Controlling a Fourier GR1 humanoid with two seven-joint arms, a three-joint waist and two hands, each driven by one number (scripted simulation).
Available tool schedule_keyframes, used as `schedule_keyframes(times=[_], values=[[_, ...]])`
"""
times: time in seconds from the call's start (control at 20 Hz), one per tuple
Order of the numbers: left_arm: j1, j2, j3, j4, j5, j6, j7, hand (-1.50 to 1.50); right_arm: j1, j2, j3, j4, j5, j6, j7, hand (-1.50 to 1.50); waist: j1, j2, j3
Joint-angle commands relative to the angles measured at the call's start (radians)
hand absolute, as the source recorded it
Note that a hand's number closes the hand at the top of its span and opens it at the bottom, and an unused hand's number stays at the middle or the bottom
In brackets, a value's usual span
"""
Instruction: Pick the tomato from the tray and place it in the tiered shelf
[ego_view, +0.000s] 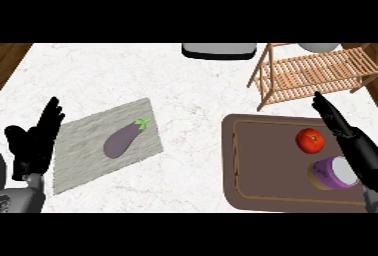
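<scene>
- The tray (258, 165) runs past the picture's right edge, and the right hand (356, 145) covers its right side.
- On the tray, that hand hides part of a purple, white-topped container (328, 172).
- Beyond the tray, the tiered shelf (310, 75) is cut off at right.
- Beyond the tray's far left corner, a dark, pale-topped object (219, 50) is cropped at top and cannot be identified.
- Well left of the tray, the left forearm (18, 200) is cut by the lower-left corner.
</scene>
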Motion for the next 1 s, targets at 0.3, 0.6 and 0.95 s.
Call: schedule_keyframes(times=[0.3,0.6,0.95], values=[[-0.095,-0.049,-0.118,-0.114,0.019,-0.110,-0.023,0.00,-0.281,-0.208,-0.032,0.056,-0.022,0.336,-0.082,1.50,0.059,0.027,0.030],[-0.101,-0.044,-0.139,-0.194,0.031,-0.128,0.039,0.00,-0.307,-0.228,-0.006,0.400,-0.315,0.843,-0.194,-1.50,0.071,0.034,0.040],[-0.100,-0.038,-0.132,-0.215,0.041,-0.131,0.078,0.00,-0.423,-0.341,-0.012,0.504,-0.247,1.048,-0.326,-1.50,0.062,0.032,0.040]])
